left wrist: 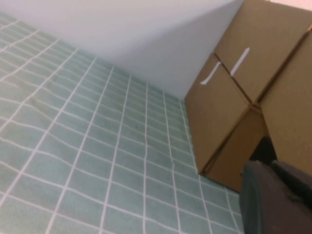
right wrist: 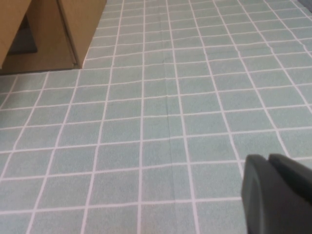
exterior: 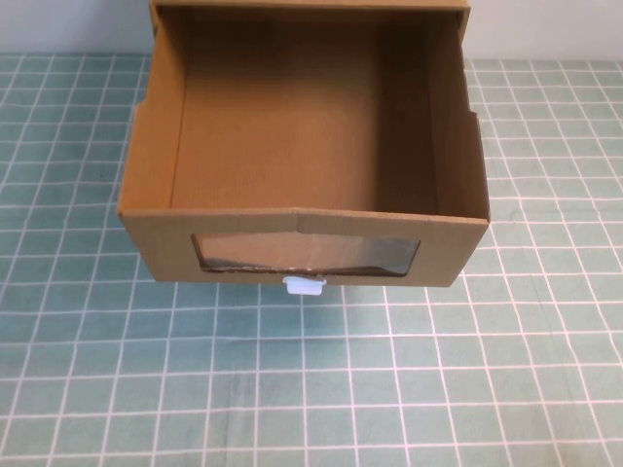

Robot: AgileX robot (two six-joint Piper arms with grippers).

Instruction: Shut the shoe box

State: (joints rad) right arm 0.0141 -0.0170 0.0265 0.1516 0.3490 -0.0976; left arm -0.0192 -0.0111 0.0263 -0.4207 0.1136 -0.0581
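Observation:
The shoe box (exterior: 156, 165) is a brown cardboard drawer, pulled far out toward me from its sleeve (exterior: 311, 6) at the back. Its inside is empty. The front has a clear window (exterior: 307, 255) with a small white pull tab (exterior: 303, 285) under it. Neither gripper shows in the high view. In the left wrist view the left gripper (left wrist: 271, 165) is shut and empty, close beside the box's cardboard side (left wrist: 219, 107). In the right wrist view the right gripper (right wrist: 269, 158) is shut and empty over the mat, well away from the box's corner (right wrist: 80, 29).
A green mat with a white grid (exterior: 409, 389) covers the table around the box. A pale wall (left wrist: 146, 39) stands behind the box. White tape strips (left wrist: 240, 62) mark the box's side.

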